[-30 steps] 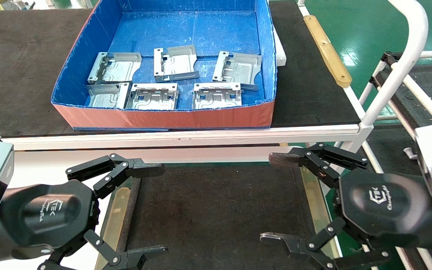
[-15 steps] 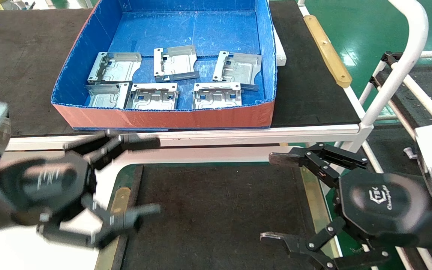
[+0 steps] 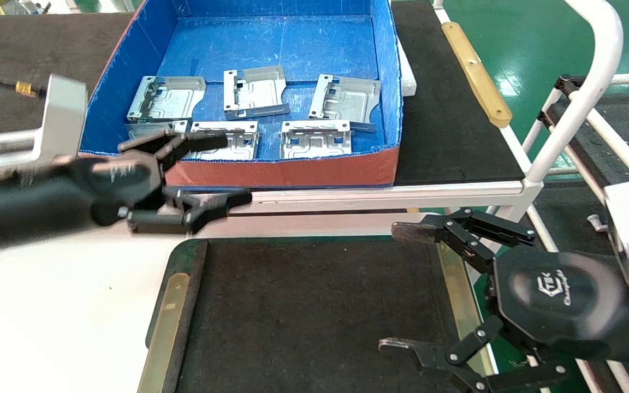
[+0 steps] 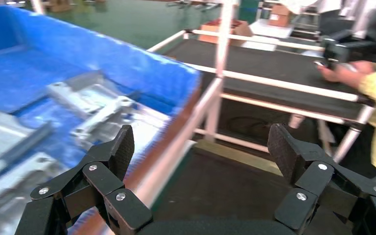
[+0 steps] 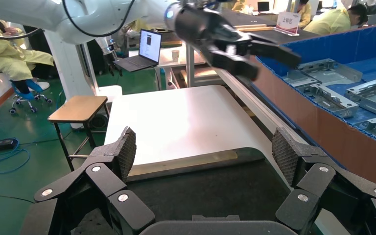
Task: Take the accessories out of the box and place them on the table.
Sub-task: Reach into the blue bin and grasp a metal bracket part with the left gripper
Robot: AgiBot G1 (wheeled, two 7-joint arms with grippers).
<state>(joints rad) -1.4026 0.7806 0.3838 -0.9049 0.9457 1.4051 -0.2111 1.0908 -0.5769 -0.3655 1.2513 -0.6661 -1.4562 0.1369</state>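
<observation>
- The left gripper [image 3: 232, 166] hangs at the box's [image 3: 292, 172] orange-red near wall, by its left corner, fingers [image 3: 208, 141] spread wide and holding nothing. One finger lies over the rim, above the near-row brackets; the other sits lower, in front of the wall by the white frame rail [image 3: 374, 194].
- All six accessories [image 3: 254, 91] lie flat on the blue floor of the box in two rows of three; the near-left one [image 3: 148, 127] is partly hidden behind the upper finger.
- In the left wrist view the brackets [image 4: 90, 105] sit just beyond one finger pad [image 4: 122, 149], none between the pads.
- The right gripper [image 3: 399, 289] is parked over the right edge of the counter [image 3: 303, 316], fingers released and empty, well apart from the box.
</observation>
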